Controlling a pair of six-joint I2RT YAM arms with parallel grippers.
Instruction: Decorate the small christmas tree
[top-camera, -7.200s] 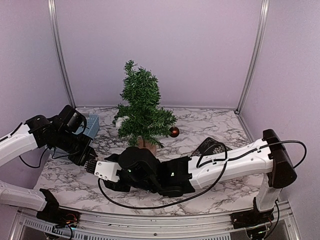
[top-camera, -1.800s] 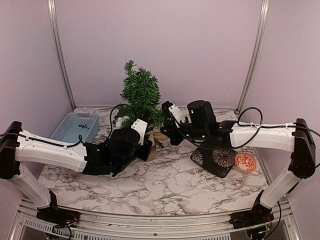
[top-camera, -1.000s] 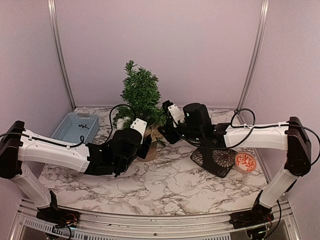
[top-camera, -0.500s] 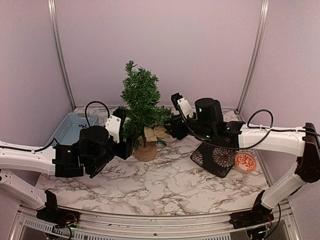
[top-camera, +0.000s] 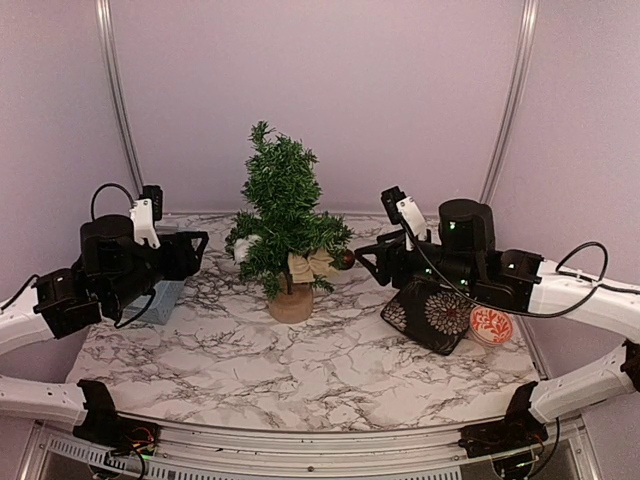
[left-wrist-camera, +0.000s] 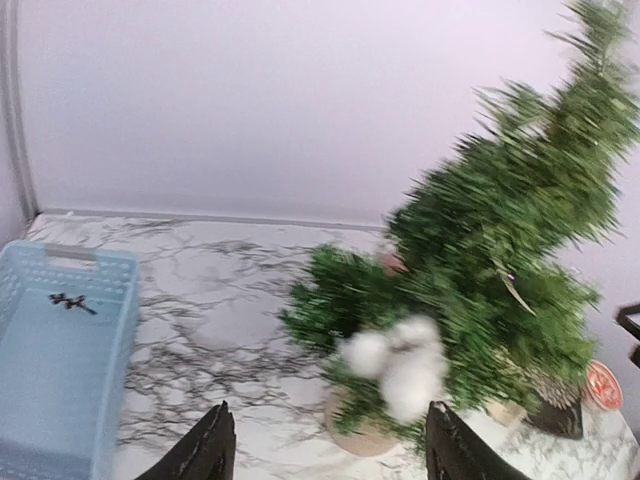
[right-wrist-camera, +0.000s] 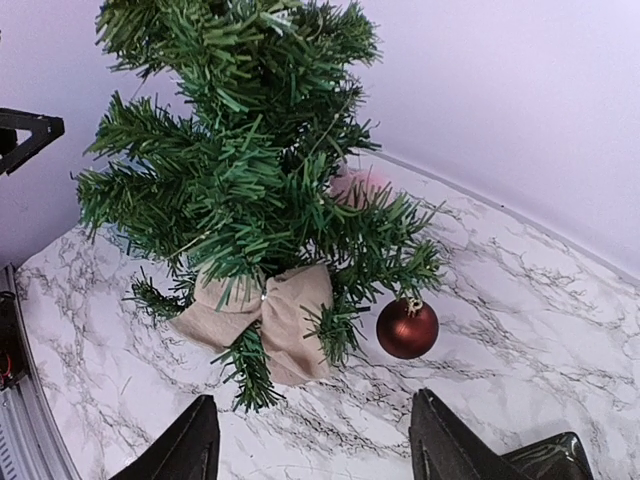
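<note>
The small christmas tree (top-camera: 284, 210) stands upright mid-table on its tan stump base (top-camera: 291, 305). It carries a beige bow (top-camera: 310, 265), a dark red ball (top-camera: 347, 260) and white pompoms (top-camera: 245, 246). My left gripper (top-camera: 196, 243) hovers left of the tree, open and empty; in the left wrist view the gripper (left-wrist-camera: 325, 455) faces the blurred tree (left-wrist-camera: 500, 240) and pompoms (left-wrist-camera: 400, 365). My right gripper (top-camera: 366, 258) hangs to the tree's right, open and empty; in the right wrist view the gripper (right-wrist-camera: 315, 450) looks down on the bow (right-wrist-camera: 265, 310) and red ball (right-wrist-camera: 407, 328).
A light blue basket (left-wrist-camera: 55, 360) holding a small black hook (left-wrist-camera: 70, 300) sits at the left, mostly behind my left arm in the top view. A black patterned dish (top-camera: 430, 315) and an orange round ornament (top-camera: 490, 325) lie at the right. Purple walls close the back and sides.
Both arms have pulled back from the tree, the left one leftward and up, the right one rightward. Both sets of jaws have widened. The bow stays on the tree.
</note>
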